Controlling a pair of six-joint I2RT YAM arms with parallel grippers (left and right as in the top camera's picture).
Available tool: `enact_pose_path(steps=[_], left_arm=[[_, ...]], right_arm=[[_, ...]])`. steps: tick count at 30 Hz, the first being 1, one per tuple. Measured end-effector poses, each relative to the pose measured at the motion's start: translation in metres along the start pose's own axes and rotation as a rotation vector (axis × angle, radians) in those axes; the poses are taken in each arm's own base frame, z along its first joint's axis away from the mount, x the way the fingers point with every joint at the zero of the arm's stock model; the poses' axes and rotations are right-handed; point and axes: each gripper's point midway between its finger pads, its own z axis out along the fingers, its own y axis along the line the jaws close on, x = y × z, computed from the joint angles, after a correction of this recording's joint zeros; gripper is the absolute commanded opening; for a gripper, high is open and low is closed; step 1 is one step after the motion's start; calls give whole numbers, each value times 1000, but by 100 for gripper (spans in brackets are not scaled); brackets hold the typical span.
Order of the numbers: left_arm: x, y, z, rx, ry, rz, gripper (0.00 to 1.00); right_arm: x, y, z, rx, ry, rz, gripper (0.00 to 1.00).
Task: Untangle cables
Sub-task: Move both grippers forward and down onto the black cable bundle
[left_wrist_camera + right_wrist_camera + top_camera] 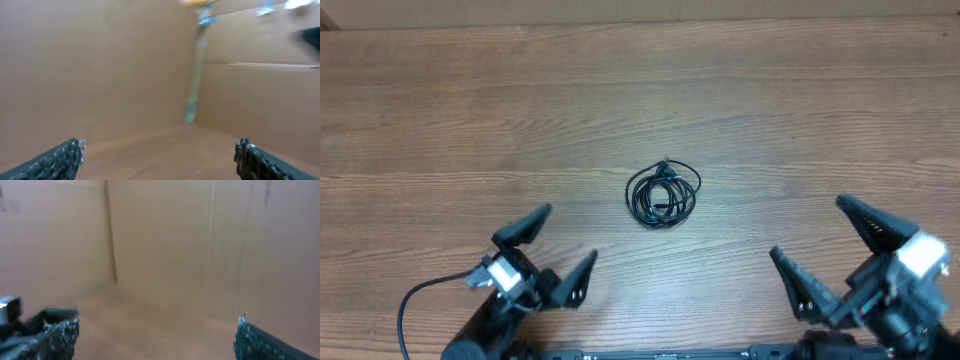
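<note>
Wood-grain table [470,100], seen from overhead. A thick black arm lead [412,300] loops far left of the cables [663,195], by the left arm's base. The left gripper [568,232] is left of the cables and nearer the robot, well apart from them, with its fingers spread wide and empty. The cables are thin black cords bunched in one small coiled tangle mid-table, with a plug end poking out on the far side and neither gripper touching them. The right gripper [807,226] is right of the cables, also nearer the robot and well apart, fingers wide and empty. The left wrist view is blurry: fingers [60,160] far apart at the lower corners, cardboard wall [100,65] ahead. The right wrist view is the same, fingers [260,342] wide.
</note>
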Motion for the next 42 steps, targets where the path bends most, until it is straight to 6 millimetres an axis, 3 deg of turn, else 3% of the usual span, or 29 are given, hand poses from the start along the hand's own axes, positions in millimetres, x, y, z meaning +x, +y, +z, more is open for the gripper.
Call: enact_pose_path(steps=[3, 7, 13, 18, 22, 27, 34, 42], left_arm=[[-23, -19, 4, 46, 32, -27, 100], [-59, -32, 7, -15, 145, -87, 100], [-92, -32, 14, -158, 392, -233, 100], [-107, -30, 37, -81, 480, -337, 100], [-93, -22, 45, -47, 541, -476, 100], [-65, -4, 50, -93, 638, -680, 100], [26, 20, 27, -428, 1016, -815, 100], [116, 38, 44, -548, 1305, -827, 100]], right_arm=[[2, -9, 9, 13, 147, 98, 100], [19, -22, 23, 18, 352, 266, 100], [56, -16, 34, -75, 568, 544, 100], [66, -12, 41, -134, 638, 682, 100], [74, -20, 49, -114, 680, 764, 93], [101, -49, 58, 66, 776, 907, 98], [135, -77, 72, 191, 895, 1004, 100], [182, -69, 95, 161, 1076, 1034, 99]])
